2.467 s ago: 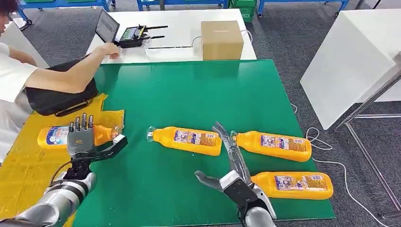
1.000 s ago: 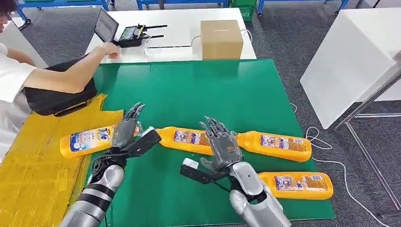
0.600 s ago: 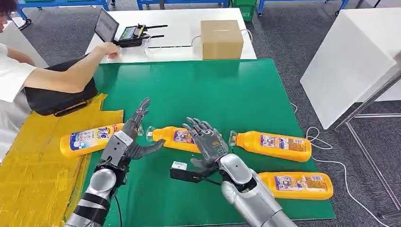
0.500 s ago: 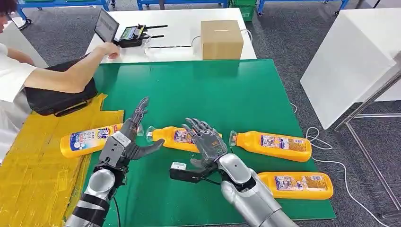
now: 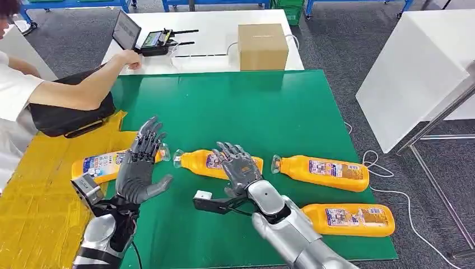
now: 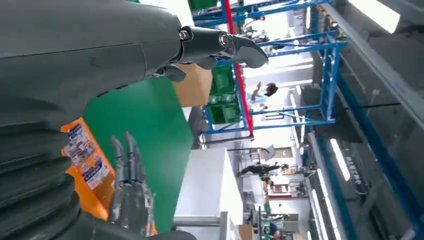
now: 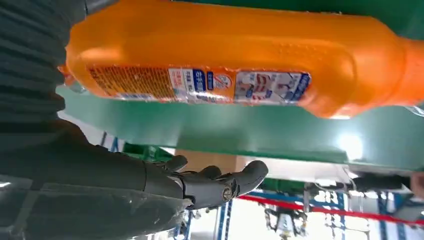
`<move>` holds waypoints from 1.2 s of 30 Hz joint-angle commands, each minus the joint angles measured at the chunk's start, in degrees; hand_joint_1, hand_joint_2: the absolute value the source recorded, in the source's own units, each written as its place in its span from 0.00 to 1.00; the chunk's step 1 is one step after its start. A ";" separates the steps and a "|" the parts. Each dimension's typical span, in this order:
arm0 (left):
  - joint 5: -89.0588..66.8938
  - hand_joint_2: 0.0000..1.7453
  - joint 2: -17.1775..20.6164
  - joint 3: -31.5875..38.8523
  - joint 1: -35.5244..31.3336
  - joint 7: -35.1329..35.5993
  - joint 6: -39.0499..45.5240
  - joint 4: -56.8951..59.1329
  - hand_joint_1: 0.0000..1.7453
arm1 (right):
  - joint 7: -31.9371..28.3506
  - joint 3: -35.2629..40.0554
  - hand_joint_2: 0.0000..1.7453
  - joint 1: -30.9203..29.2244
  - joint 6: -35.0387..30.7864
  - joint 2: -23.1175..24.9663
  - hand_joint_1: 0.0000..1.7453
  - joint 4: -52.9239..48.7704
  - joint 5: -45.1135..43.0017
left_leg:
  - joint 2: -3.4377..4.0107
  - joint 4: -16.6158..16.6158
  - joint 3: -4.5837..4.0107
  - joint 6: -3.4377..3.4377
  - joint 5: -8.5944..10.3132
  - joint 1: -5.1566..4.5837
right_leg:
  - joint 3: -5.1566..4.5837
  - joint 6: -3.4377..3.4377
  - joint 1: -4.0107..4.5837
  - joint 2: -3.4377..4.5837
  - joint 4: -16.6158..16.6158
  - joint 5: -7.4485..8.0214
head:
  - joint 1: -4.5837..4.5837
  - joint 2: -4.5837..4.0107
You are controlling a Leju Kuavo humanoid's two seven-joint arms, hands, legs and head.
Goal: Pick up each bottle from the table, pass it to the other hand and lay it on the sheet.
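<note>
Four orange bottles lie on their sides. One (image 5: pixel 98 164) rests mostly on the yellow sheet (image 5: pixel 33 207), its neck reaching the green table (image 5: pixel 235 106). My left hand (image 5: pixel 140 165) hovers in front of it, open, fingers spread, holding nothing. My right hand (image 5: pixel 238 165) is open over the label end of the middle bottle (image 5: pixel 193 161); I cannot tell whether it touches. In the right wrist view that bottle (image 7: pixel 225 65) lies close by, apart from the thumb (image 7: pixel 220 185). Two more bottles (image 5: pixel 322 171) (image 5: pixel 350 218) lie to the right.
A person sits at the left, an arm (image 5: pixel 78 89) reaching to a laptop (image 5: pixel 126 31) on the white table behind. A black bag (image 5: pixel 67 117) lies at the green table's far left corner. A cardboard box (image 5: pixel 262 46) stands behind. A white table (image 5: pixel 414 73) is at the right.
My left hand rose from over the bottle on the sheet, and has now drawn back and turned, fingers spread. My right hand moved left from the right-hand bottles to above the middle bottle.
</note>
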 commanded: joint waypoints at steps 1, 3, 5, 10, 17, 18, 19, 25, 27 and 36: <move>-1.07 1.00 -0.84 1.44 -0.03 0.67 0.56 -0.38 0.00 | 1.07 -1.90 1.00 -4.66 -0.66 1.25 0.00 11.33 -0.70 | 0.00 -0.02 0.06 -0.01 -0.01 0.02 | 0.05 0.04 0.02 -0.01 -0.04 0.01 | 0.00 0.00; -0.87 1.00 -0.88 1.89 -0.19 0.67 0.82 0.13 0.00 | 1.41 -2.47 1.00 -4.90 -0.80 1.45 0.00 12.27 -0.67 | -0.01 -0.04 0.12 -0.01 -0.02 0.02 | 0.10 0.05 0.03 -0.02 -0.05 -0.01 | 0.00 0.00; -0.66 1.00 -0.87 2.60 -0.25 0.69 0.98 0.61 0.00 | 1.93 -2.80 1.00 -5.27 -0.37 1.70 0.00 13.51 -0.53 | 0.02 -0.05 0.15 -0.03 -0.03 0.03 | 0.12 0.05 0.04 0.01 -0.06 -0.01 | 0.00 0.00; 1.40 1.00 -0.81 2.83 -0.18 0.17 -1.22 1.45 0.00 | 2.21 -2.95 1.00 -6.30 0.73 2.44 0.00 16.17 -0.04 | -0.01 -0.05 0.10 -0.01 0.00 -0.01 | 0.07 0.05 -0.01 -0.01 -0.03 0.00 | 0.00 0.00; 1.92 1.00 -1.08 2.94 -0.51 -0.16 -2.51 2.24 0.00 | 4.27 -4.17 1.00 -7.67 1.19 3.26 0.00 20.74 0.56 | -0.02 -0.03 0.05 0.00 0.01 -0.02 | 0.03 0.03 -0.02 -0.02 -0.02 0.01 | 0.00 0.00; 1.92 1.00 -1.11 2.93 -0.57 -0.16 -2.55 2.41 0.00 | 4.30 -4.30 1.00 -7.79 0.97 3.32 0.00 21.17 0.65 | -0.03 -0.05 0.12 -0.01 0.00 0.01 | 0.11 0.05 0.02 -0.04 -0.06 0.01 | 0.00 0.00; 1.92 1.00 -1.11 2.93 -0.57 -0.16 -2.55 2.41 0.00 | 4.30 -4.30 1.00 -7.79 0.97 3.32 0.00 21.17 0.65 | -0.05 -0.04 0.08 -0.01 0.01 -0.02 | 0.06 0.05 -0.02 -0.06 -0.03 0.00 | 0.00 0.00; 1.95 1.00 -1.33 2.87 -1.20 -0.15 -2.74 3.78 0.00 | 4.67 -5.15 1.00 -8.65 3.35 3.71 0.00 24.28 0.59 | -0.10 -0.06 0.13 -0.01 0.03 0.00 | 0.11 0.05 0.01 -0.10 -0.07 0.01 | 0.00 0.00; 1.87 1.00 -1.47 2.61 -1.70 -0.14 -2.82 4.60 0.00 | 4.59 -5.24 1.00 -9.17 4.93 3.99 0.00 26.11 0.49 | -0.10 -0.09 0.18 -0.01 0.03 0.00 | 0.16 0.06 0.01 -0.11 -0.10 0.01 | 0.00 0.00; 1.74 1.00 -1.65 2.47 -1.70 0.34 -2.30 5.91 0.00 | 4.03 -5.24 1.00 -9.55 7.85 3.91 1.00 27.92 0.23 | -0.14 -0.09 0.34 -0.02 0.04 0.01 | 0.31 0.05 0.03 -0.15 -0.13 0.02 | -0.02 0.00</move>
